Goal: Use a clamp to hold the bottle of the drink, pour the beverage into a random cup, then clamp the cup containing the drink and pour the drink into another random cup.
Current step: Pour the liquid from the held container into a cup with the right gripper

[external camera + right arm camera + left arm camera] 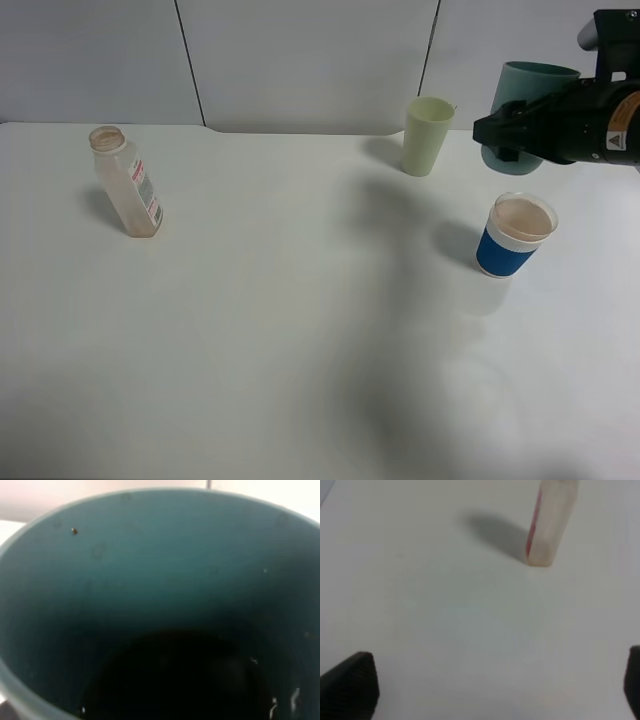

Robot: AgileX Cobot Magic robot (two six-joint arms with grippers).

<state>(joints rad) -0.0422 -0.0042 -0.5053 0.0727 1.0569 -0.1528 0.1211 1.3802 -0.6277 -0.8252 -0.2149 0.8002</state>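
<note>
The clear square bottle [130, 185] with a red-marked white label stands uncapped at the left of the table, and only a faint brownish tint shows at its base. In the left wrist view the bottle [550, 525] is ahead of my left gripper [495, 690], which is open and empty, its fingertips [350, 685] far apart. My right gripper [515, 130] is shut on the teal cup [540, 80] and holds it upright at the back right. The right wrist view looks into the teal cup [150, 570]. Its bottom [175, 680] is dark with small glints.
A pale yellow-green tumbler [428, 135] stands at the back, left of the held cup. A white cup with a blue band [515, 235] stands in front of and below my right gripper. The white table [300, 350] meets a grey wall behind.
</note>
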